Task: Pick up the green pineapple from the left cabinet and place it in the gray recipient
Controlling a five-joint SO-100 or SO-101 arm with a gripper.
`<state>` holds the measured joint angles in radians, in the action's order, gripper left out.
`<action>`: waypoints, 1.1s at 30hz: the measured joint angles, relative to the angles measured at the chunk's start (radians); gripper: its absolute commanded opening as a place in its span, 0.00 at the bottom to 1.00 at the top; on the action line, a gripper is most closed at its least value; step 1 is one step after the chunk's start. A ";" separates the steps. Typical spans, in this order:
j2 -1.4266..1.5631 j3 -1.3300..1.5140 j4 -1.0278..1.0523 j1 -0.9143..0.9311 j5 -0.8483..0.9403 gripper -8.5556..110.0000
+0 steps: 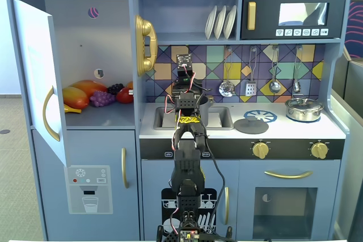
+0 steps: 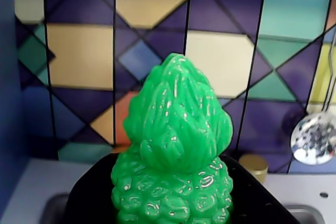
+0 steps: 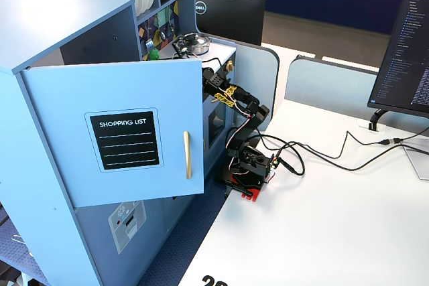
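The green pineapple (image 2: pixel 173 156) fills the wrist view, upright, leafy top up, in front of the tiled backsplash. Dark shapes hug its base on both sides; I cannot tell jaw from pot there. In a fixed view my gripper (image 1: pixel 184 86) is raised over the sink, behind the arm's links, and the pineapple is hidden there. The gray recipient (image 1: pixel 207 111) stands in the sink, mostly hidden by the arm. The left cabinet (image 1: pixel 85 43) stands with its door (image 1: pixel 34 72) swung open; my gripper shows above the door (image 3: pixel 114 132) in the side fixed view.
A mango (image 1: pixel 76 94), purple grapes (image 1: pixel 102 98) and a red fruit (image 1: pixel 125 94) lie on the cabinet shelf. A shiny silver pot (image 1: pixel 303 109) and a flat gray lid (image 1: pixel 251 124) sit on the counter. Utensils hang on the backsplash; a skimmer (image 2: pixel 315 137) is close on the right.
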<state>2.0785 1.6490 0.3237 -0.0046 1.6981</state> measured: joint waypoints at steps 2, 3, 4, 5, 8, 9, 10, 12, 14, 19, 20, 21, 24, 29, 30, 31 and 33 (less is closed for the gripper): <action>-0.017 -0.003 0.011 0.014 0.008 0.12; -0.023 -0.003 0.015 0.023 0.009 0.16; -0.026 -0.005 0.021 0.028 0.009 0.21; -0.031 -0.006 0.028 0.032 0.009 0.24; -0.038 -0.020 0.049 0.028 -0.002 0.30; -0.038 -0.023 0.054 0.026 -0.006 0.31; -0.038 -0.023 0.061 0.028 -0.009 0.31; -0.038 -0.032 0.075 0.034 -0.009 0.31; -0.038 -0.043 0.092 0.044 -0.009 0.31; -0.038 -0.094 0.176 0.048 -0.009 0.29; -0.031 -0.107 0.212 0.046 -0.009 0.29; -0.015 -0.124 0.262 0.044 -0.006 0.28; 0.078 -0.186 0.468 0.012 0.011 0.24; 0.374 -0.179 0.919 -0.020 0.031 0.13; 0.453 -0.156 1.005 -0.020 0.029 0.12; 0.511 -0.124 1.066 -0.015 0.028 0.10; 0.620 -0.034 1.158 -0.002 -0.012 0.09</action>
<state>2.6983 1.6153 1.4818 -0.0061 1.6858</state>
